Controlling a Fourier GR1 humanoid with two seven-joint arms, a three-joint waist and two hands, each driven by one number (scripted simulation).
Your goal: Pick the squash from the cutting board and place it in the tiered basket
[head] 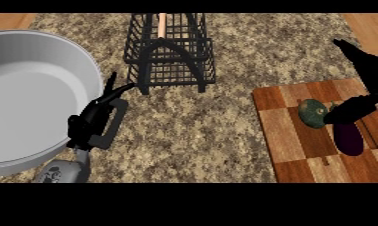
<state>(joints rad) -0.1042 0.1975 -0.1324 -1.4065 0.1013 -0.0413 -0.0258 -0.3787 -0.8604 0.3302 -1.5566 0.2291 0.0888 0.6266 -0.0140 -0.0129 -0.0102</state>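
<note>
Small round dark-green squash [313, 112], judged hard, light, smooth: grasp across its middle. Right hand [353, 110] open above it; left hand [96, 120] relaxed open.

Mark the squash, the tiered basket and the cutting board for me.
squash [313, 113]: head view, its green top.
tiered basket [170, 65]: head view, front wire arch.
cutting board [284, 135]: head view, bare left part.

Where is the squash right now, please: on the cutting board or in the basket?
On the cutting board: the squash lies there, beside the right hand.
</note>
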